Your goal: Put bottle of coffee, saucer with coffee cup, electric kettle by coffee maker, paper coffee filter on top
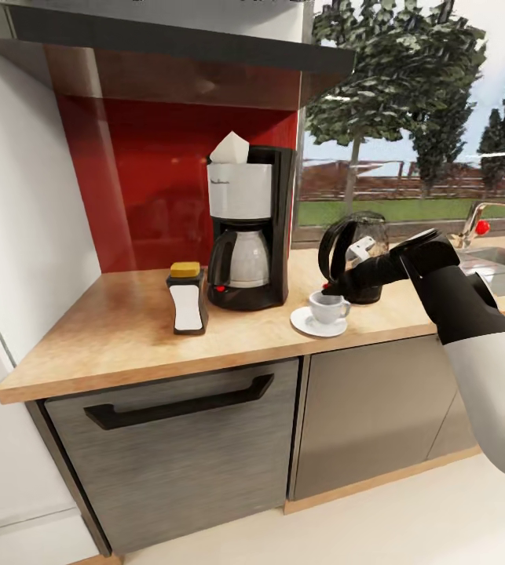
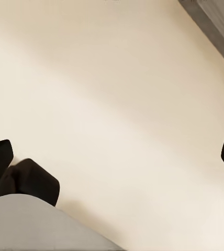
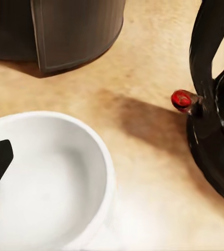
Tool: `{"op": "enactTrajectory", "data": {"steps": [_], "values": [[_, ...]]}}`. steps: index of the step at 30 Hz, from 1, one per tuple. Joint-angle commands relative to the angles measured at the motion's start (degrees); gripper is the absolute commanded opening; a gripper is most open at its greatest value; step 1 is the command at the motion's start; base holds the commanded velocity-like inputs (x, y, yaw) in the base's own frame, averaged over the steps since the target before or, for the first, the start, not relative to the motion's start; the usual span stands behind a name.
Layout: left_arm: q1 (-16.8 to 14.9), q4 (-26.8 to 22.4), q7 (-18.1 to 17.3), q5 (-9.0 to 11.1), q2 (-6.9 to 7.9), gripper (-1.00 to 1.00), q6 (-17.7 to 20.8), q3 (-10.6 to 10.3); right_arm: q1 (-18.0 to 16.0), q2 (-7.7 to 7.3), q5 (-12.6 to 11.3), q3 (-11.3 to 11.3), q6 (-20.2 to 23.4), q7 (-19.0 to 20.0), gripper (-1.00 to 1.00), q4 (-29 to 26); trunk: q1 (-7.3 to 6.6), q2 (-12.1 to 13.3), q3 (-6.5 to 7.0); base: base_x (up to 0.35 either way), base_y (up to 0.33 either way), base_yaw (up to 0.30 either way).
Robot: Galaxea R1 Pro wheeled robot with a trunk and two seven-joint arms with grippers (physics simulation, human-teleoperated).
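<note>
On the bench point(image 1: 126, 329), left to right, bottle of coffee point(image 1: 187, 298), coffee maker point(image 1: 250, 227) topped by paper coffee filter point(image 1: 231, 148), and white coffee cup point(image 1: 329, 307) upright on its saucer point(image 1: 307, 323); right end effector point(image 1: 329, 295), arm outstretched, reaches the cup rim beside the electric kettle point(image 1: 360, 255), grip state indeterminable.

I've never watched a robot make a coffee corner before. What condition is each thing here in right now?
coffee maker: upright on the countertop, carafe in place.
paper coffee filter: sitting on top of the coffee maker.
bottle of coffee: upright, capped, left of the coffee maker.
saucer: flat on the countertop.
coffee cup: upright on the saucer, empty.
electric kettle: upright, lid down.
right claw: at the cup's rim; grip unclear.
</note>
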Motion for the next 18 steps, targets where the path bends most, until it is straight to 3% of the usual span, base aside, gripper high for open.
{"op": "enactTrajectory", "data": {"steps": [1, 7, 11, 15, 18], "values": [[0.0, 0.1, -0.2, -0.4, 0.0, 1.0, -0.2, 0.4, -0.1, -0.05, 0.6, 0.1, 0.2, 0.6, 1.0, -0.1, -0.23, 0.4, 0.12, 0.0, 0.0, 0.0], [0.0, 0.1, -0.2, -0.4, -0.01, 1.0, -0.2, 0.4, -0.1, -0.35, 0.4, -0.2, 0.1, 0.8, 1.0, -0.2, -1.55, 2.8, 1.2, 0.0, 0.0, 0.0], [0.0, 0.1, -0.2, -0.4, -0.02, 1.0, -0.2, 0.4, -0.1, -0.78, 0.2, -2.9, 0.1, 2.4, 1.0, -0.3, -1.55, 2.8, 1.2, 0.0, 0.0, 0.0], [0.0, 0.1, -0.2, -0.4, -0.03, 1.0, -0.2, 0.4, -0.1, -3.3, 0.2, -5.6, 0.0, 8.5, 1.0, -0.8, -1.55, 2.8, 1.2, 0.0, 0.0, 0.0], [0.0, 0.1, -0.2, -0.4, -0.03, 1.0, -0.2, 0.4, -0.1, -4.2, 0.2, -6.9, 0.0, 11.8, 1.0, -1.5, -1.55, 2.8, 1.2, -0.052, 0.0, 0.0]]}}
